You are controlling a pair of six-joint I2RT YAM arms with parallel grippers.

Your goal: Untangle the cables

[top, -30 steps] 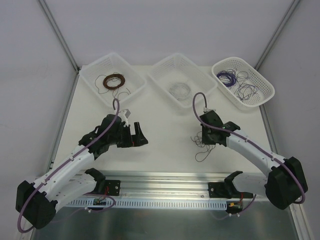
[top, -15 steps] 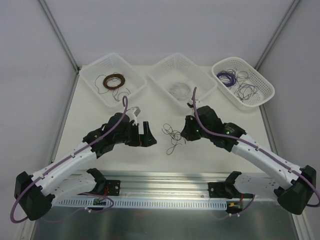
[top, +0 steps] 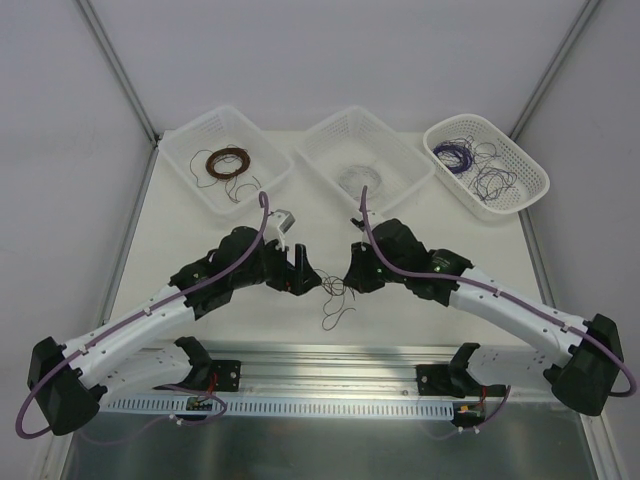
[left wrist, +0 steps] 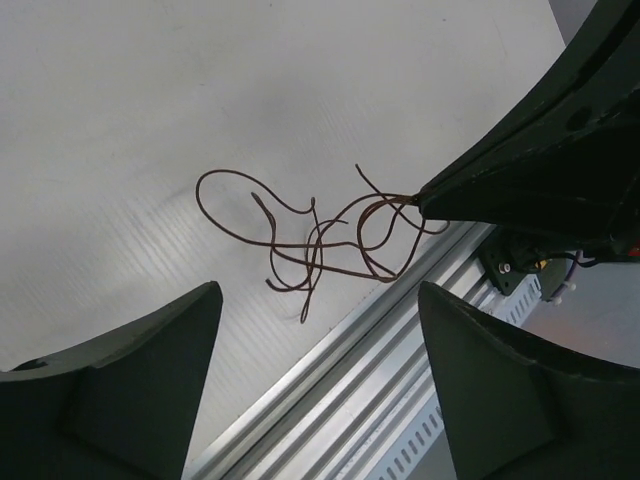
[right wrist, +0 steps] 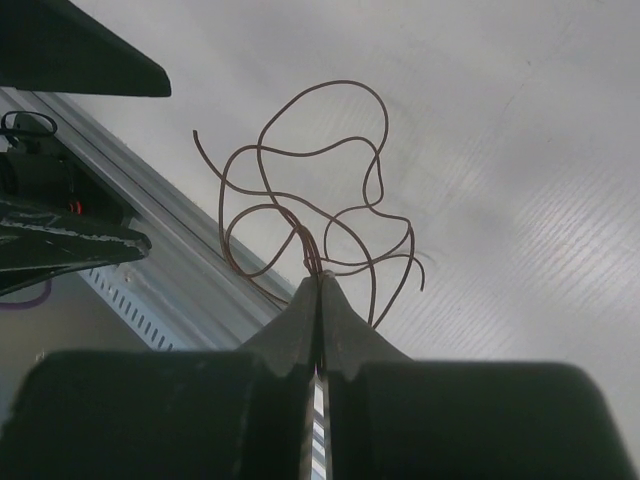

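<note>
A small clump of thin dark brown cables (top: 335,297) hangs over the table's middle front. It shows in the left wrist view (left wrist: 320,240) and the right wrist view (right wrist: 310,205). My right gripper (top: 352,278) is shut on strands of the cables (right wrist: 318,272) and holds the clump just above the table. My left gripper (top: 305,275) is open and empty, just left of the clump, its jaws wide apart (left wrist: 315,330). The right gripper's tip shows in the left wrist view (left wrist: 425,200). More loose purple and brown cables (top: 478,168) lie in the right basket.
Three white baskets stand at the back: the left (top: 185,160) holds a wound brown ring coil (top: 227,161), the middle (top: 325,150) a whitish coil (top: 358,180), the right (top: 520,195) the loose wires. An aluminium rail (top: 330,360) runs along the near edge.
My right gripper has carried the brown clump leftward from the right side to the middle. My left gripper has moved right toward it. Both now face each other closely.
</note>
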